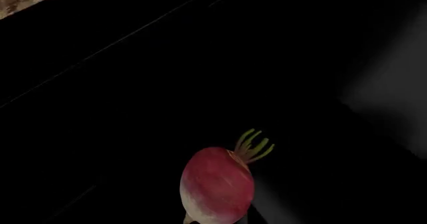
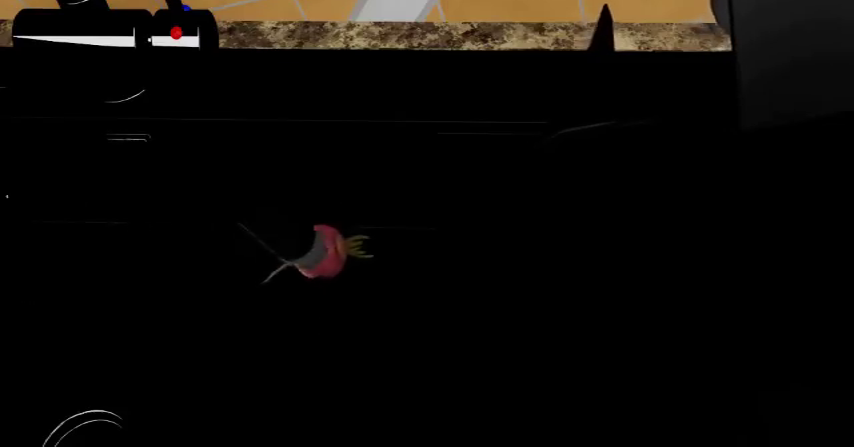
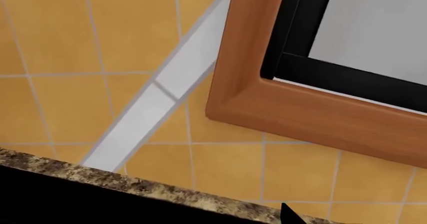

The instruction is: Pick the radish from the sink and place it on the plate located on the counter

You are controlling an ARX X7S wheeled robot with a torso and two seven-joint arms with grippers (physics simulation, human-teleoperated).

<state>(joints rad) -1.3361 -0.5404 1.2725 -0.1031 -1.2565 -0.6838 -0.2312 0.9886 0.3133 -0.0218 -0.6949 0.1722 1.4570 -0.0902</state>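
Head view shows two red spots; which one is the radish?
The larger one, the radish, down in the sink, with green stem and white root tail; the small red dot marks the fixture by the counter.

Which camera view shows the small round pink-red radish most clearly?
The left wrist view shows it best: the small round pink-red radish appears large against the glossy black sink, with its white end and green stem stub clear. The head view shows it only as a small, partly dark shape. The right wrist view does not show it.
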